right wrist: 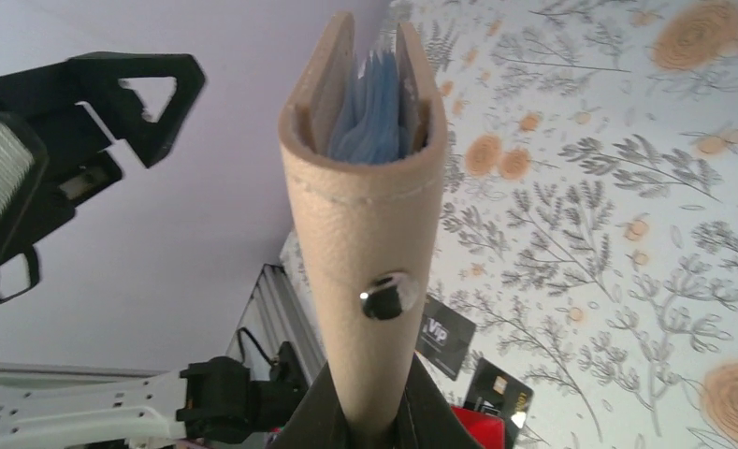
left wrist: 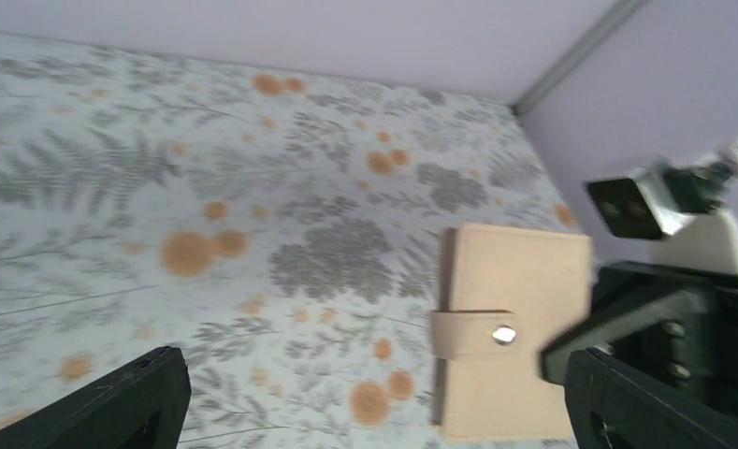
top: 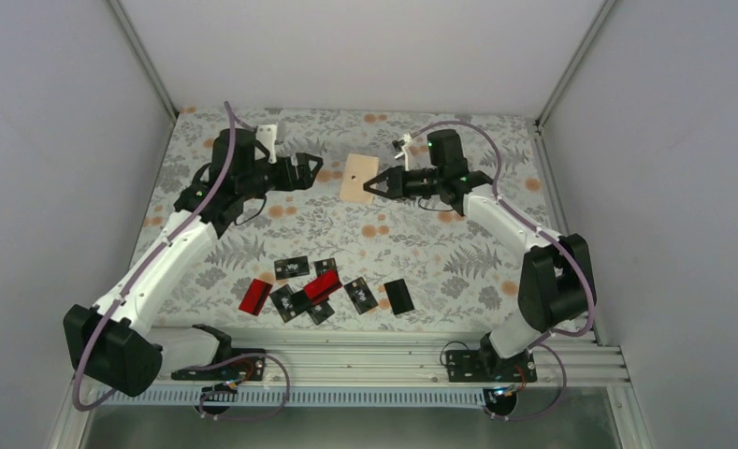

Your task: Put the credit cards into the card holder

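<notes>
The tan card holder (top: 355,177) hangs above the far middle of the table, its snap strap fastened. My right gripper (top: 372,185) is shut on its right edge. In the right wrist view the card holder (right wrist: 372,234) stands up out of my right gripper (right wrist: 374,385), and its top edge gapes enough to show a blue lining. My left gripper (top: 308,170) is open, just left of the holder and apart from it. From the left wrist the card holder (left wrist: 514,327) shows ahead, right of my open left gripper (left wrist: 374,412). The credit cards (top: 323,286), black and red, lie scattered near the front.
A floral cloth (top: 440,253) covers the table between grey walls. A metal rail (top: 365,351) with both arm bases runs along the near edge. A lone black card (top: 398,296) lies at the right end of the scatter, a red one (top: 254,296) at the left end.
</notes>
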Robot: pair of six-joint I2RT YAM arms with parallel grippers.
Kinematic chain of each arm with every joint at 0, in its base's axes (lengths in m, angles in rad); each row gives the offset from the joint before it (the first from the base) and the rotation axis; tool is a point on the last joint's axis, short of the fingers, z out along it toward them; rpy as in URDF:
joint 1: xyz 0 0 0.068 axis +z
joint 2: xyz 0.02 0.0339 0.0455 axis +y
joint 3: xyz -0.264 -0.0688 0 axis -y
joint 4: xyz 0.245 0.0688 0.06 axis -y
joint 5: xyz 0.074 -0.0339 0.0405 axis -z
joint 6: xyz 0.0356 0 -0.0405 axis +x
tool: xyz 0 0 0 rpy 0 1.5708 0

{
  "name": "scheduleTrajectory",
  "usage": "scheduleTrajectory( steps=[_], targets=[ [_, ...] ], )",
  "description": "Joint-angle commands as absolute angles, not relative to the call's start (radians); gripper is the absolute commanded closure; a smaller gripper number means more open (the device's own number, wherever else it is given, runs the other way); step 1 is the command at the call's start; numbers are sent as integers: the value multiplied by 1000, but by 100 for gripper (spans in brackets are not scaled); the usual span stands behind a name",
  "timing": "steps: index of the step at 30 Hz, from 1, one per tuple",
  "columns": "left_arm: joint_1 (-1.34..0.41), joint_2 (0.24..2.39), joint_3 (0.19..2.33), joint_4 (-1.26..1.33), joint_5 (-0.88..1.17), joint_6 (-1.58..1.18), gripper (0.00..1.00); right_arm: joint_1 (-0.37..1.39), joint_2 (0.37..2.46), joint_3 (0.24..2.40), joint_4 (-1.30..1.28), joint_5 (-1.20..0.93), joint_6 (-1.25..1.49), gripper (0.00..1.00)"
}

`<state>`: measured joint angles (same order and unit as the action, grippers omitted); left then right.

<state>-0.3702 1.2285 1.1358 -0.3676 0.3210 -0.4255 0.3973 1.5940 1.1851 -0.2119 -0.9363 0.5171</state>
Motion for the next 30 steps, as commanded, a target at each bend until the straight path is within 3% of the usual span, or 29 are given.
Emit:
scheduleTrajectory(
  steps=[1, 5, 9, 14, 20, 27, 30],
  targets=[
    [-361, 1223, 1147, -457, 84, -370, 0, 417, 1575, 1236, -317, -832, 459, 96],
    [-372, 1305, 1171, -522, 202, -338, 0, 427, 1592, 1263, -404, -744, 439, 96],
    [-435, 1329, 1149, -517, 192, -328, 2, 442, 1636, 1301, -506, -682, 434, 96],
    [-507, 1419, 1173, -534, 215, -325, 18, 461, 1702, 1321, -579, -674, 453, 96],
    [-640, 1524, 1233, -520, 182, -305, 29, 487, 1733, 1315, -600, -703, 457, 96],
    [-699, 1639, 1302, -571, 60, -284, 54, 496, 1735, 1297, -614, -747, 454, 96],
    [-704, 1642, 1296, -571, 24, -285, 55, 497, 1729, 1282, -610, -769, 455, 96]
  ],
)
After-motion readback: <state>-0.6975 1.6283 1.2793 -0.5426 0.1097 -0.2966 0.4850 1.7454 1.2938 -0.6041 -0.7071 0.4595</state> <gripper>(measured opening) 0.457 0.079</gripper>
